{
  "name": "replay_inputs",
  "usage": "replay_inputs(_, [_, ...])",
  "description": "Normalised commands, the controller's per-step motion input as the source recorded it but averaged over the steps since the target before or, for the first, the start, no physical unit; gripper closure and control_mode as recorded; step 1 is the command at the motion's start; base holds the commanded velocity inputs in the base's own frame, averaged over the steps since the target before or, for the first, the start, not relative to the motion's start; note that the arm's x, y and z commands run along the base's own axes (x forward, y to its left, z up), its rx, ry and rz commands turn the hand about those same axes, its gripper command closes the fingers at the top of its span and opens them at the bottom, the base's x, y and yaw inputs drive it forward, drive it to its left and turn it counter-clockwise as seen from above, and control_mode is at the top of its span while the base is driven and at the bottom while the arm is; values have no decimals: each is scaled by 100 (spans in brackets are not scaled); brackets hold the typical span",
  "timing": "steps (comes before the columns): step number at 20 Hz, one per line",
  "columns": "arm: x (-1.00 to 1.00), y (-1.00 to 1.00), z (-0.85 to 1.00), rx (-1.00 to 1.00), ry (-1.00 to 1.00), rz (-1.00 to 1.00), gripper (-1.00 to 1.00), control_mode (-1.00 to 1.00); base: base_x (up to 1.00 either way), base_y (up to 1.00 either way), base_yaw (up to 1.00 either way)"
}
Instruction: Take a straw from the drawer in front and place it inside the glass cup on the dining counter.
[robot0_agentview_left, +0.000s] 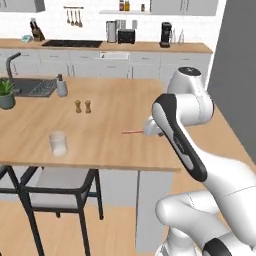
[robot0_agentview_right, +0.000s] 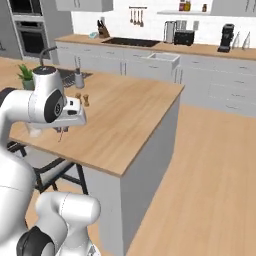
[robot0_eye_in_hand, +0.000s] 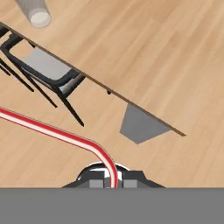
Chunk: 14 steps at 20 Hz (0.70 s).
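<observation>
The glass cup (robot0_agentview_left: 58, 143) stands upright near the front left edge of the dining counter (robot0_agentview_left: 115, 110), and it also appears at the top left of the hand view (robot0_eye_in_hand: 37, 13). My gripper (robot0_eye_in_hand: 113, 181) is shut on the straw (robot0_eye_in_hand: 52, 130), a thin red-and-white tube that bends just past the fingertips. In the left base view the straw (robot0_agentview_left: 132, 132) pokes out leftward from my hand (robot0_agentview_left: 151, 127), high up in front of the counter's edge and well right of the cup. My forearm hides the fingers there. The drawer is open in the back counter.
Two brown shakers (robot0_agentview_left: 83, 106), a grey soap dispenser (robot0_agentview_left: 61, 86), a dark sink (robot0_agentview_left: 32, 87) and a potted plant (robot0_agentview_left: 6, 94) sit further back on the counter. A black-framed chair (robot0_agentview_left: 55, 192) stands under the counter's front edge.
</observation>
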Motion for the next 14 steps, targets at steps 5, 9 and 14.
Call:
replay_inputs(5, [0,0,0,0,0,0,100,100,-14,100,-51])
replay_inputs(9, [0,0,0,0,0,0,100,100,-13,100,-48])
replay_inputs(14, [0,0,0,0,0,0,100,100,-19,100,-44])
